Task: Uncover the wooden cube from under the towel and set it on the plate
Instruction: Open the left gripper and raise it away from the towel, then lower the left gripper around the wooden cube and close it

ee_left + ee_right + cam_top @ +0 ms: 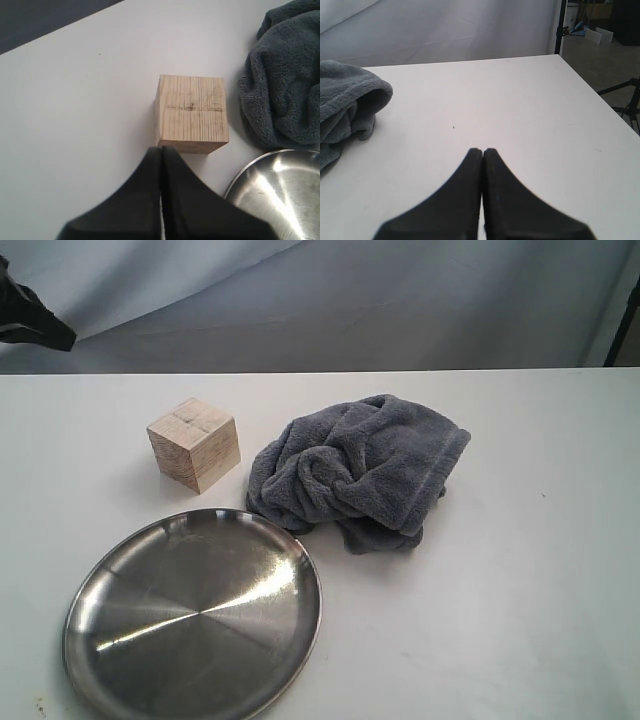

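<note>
Nearest lies the plate (pixel 200 635), near left; beyond it the wooden cube (pixel 194 444) sits bare, left of the towel (pixel 360 470). My left gripper (pixel 161 150) and right gripper (pixel 482 150) are pressed together, empty. Rigid, light wood, I judge: pinch opposite flat faces.

- The round, shiny stainless-steel plate (pixel 190 630) loses its near rim to the exterior view's lower edge; the left wrist view catches only one arc.
- The fluffy grey-blue terry towel (pixel 360 470) is cropped in both wrist views.
- A black shape (pixel 30 315), probably an arm part, is cut off at the exterior view's left edge.
- The pale wooden cube (pixel 193 443) has its underside hidden against the white worktop (pixel 520 570).
</note>
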Robot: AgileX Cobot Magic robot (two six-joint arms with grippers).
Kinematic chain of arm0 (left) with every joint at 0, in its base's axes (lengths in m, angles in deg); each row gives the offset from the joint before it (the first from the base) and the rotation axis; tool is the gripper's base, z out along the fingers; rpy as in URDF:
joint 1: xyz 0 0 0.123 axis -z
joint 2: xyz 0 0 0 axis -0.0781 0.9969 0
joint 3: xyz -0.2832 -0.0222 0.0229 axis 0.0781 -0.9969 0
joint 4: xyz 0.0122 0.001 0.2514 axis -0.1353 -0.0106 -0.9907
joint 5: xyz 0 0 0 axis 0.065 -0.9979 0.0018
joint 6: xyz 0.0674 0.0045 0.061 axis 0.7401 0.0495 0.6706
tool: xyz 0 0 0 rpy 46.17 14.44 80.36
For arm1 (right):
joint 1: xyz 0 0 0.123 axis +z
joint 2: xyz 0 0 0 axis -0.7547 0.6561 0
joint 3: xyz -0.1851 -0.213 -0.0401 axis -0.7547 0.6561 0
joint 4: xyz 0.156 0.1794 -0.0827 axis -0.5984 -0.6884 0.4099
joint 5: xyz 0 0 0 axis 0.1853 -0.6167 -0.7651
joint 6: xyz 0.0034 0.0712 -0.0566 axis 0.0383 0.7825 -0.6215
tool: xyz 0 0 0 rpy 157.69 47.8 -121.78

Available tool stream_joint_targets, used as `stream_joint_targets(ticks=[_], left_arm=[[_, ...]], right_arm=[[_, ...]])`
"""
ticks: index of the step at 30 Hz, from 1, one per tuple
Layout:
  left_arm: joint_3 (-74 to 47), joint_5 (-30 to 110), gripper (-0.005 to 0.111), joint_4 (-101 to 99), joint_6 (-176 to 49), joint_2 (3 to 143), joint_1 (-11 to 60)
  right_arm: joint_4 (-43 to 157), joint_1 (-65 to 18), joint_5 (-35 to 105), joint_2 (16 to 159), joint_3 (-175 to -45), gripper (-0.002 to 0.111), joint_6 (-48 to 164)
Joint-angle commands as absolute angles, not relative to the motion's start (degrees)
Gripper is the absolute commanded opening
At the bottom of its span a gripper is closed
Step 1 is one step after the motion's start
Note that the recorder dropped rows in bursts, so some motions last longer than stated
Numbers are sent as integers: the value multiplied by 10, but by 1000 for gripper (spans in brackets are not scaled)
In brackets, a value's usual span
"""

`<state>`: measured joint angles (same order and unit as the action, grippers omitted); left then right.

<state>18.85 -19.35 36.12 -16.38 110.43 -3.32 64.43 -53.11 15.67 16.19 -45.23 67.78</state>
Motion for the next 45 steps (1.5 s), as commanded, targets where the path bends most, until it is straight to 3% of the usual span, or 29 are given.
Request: stream_joint_targets(ticks=[1,13,25,27,29,31,35,45], left_arm=[[186,-184,0,340,-158,1098,9],[184,-58,0,63,-404,1109,194],[184,-72,2,56,-420,1175,203],[184,-84,8,56,-420,1185,203],[184,-87,22,46,-417,1195,203],[184,-81,46,32,-417,1203,203],[184,-60,103,31,-420,1206,203],[184,-36,104,31,-407,1208,204]], right_arm=[[644,-536,157,159,-451,0,680],[644,-536,157,159,-451,0,680],[644,-536,157,159,-451,0,680],[644,-536,157,159,-451,0,680],[644,-536,157,159,-451,0,680],[644,-536,157,159,-451,0,680],[644,-536,157,159,-451,0,680],[644,-536,157,159,-451,0,680]])
